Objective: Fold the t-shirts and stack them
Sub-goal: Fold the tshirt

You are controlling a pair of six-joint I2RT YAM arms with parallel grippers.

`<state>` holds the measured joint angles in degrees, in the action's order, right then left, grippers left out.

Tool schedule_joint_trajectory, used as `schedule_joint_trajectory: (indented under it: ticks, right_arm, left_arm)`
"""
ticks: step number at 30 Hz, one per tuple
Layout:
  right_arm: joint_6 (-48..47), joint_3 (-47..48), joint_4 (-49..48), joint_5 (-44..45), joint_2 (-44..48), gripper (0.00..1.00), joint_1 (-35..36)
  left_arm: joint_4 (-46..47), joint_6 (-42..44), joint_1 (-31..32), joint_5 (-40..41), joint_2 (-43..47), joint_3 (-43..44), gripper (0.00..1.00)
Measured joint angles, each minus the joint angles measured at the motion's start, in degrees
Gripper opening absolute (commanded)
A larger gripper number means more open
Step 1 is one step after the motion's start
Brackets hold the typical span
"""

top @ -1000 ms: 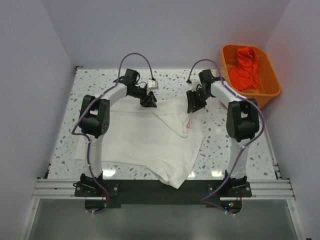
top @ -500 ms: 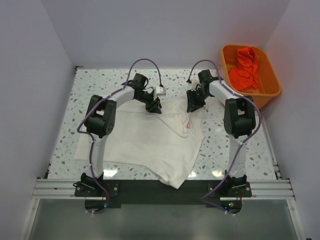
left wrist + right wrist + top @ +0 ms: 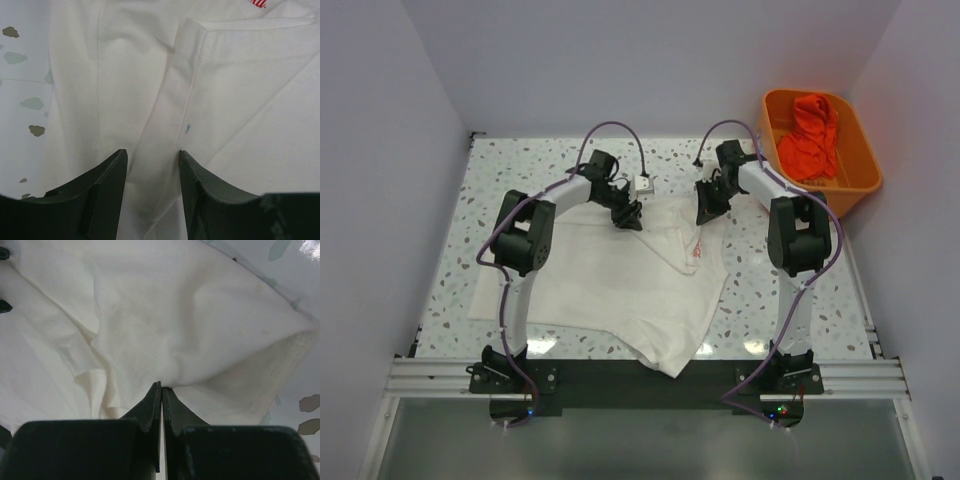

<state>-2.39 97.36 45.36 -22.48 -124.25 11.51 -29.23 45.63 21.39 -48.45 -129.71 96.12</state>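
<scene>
A white t-shirt (image 3: 620, 275) lies spread and rumpled on the speckled table, with a bit of red print (image 3: 696, 250) showing near its right side. My left gripper (image 3: 628, 214) is at the shirt's far edge; in the left wrist view it (image 3: 151, 155) is open, its jaws straddling a raised fold of white fabric (image 3: 170, 100). My right gripper (image 3: 705, 208) is at the shirt's far right corner; in the right wrist view it (image 3: 161, 386) is shut on a pinch of the white cloth (image 3: 200, 325).
An orange plastic tub (image 3: 860, 160) stands at the back right with an orange-red cloth (image 3: 810, 135) bunched inside. The shirt's near hem hangs over the table's front edge (image 3: 665, 360). White walls close in the left, far and right sides.
My left gripper has moved right along the shirt's far edge toward the right gripper. The right gripper has stayed put, and has just closed on the cloth.
</scene>
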Motion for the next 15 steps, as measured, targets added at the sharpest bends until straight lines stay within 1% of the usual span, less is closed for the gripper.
schedule_joint_trajectory:
  ticks: [4, 8, 9, 12, 13, 14, 15]
  right_arm:
    - [0.0, 0.0, 0.0, 0.0, 0.0, 0.00, 0.0]
    - [-0.1, 0.0, 0.0, 0.0, 0.0, 0.00, 0.0]
    - [-0.1, 0.0, 0.0, 0.0, 0.0, 0.00, 0.0]
    - [-0.2, 0.0, 0.0, 0.0, 0.0, 0.00, 0.0]
    - [-0.2, 0.0, 0.0, 0.0, 0.0, 0.00, 0.0]
    - [-0.2, 0.0, 0.0, 0.0, 0.0, 0.00, 0.0]
    - [-0.2, 0.0, 0.0, 0.0, 0.0, 0.00, 0.0]
  left_arm:
    - [0.8, -1.2, -0.1, 0.5, 0.1, 0.0, 0.50]
    - [-1.6, -0.5, -0.1, 0.3, -0.2, 2.6, 0.47]
    - [-2.4, 0.3, -0.1, 0.1, -0.3, 3.5, 0.45]
    - [-5.1, 3.4, -0.1, -1.2, -0.3, 4.8, 0.30]
    - [-6.3, 4.8, 0.0, -1.4, -0.3, 4.8, 0.24]
    - [-7.8, 6.1, 0.0, -1.6, -0.3, 4.8, 0.22]
    - [-9.4, 7.9, 0.0, -1.8, -0.3, 4.8, 0.22]
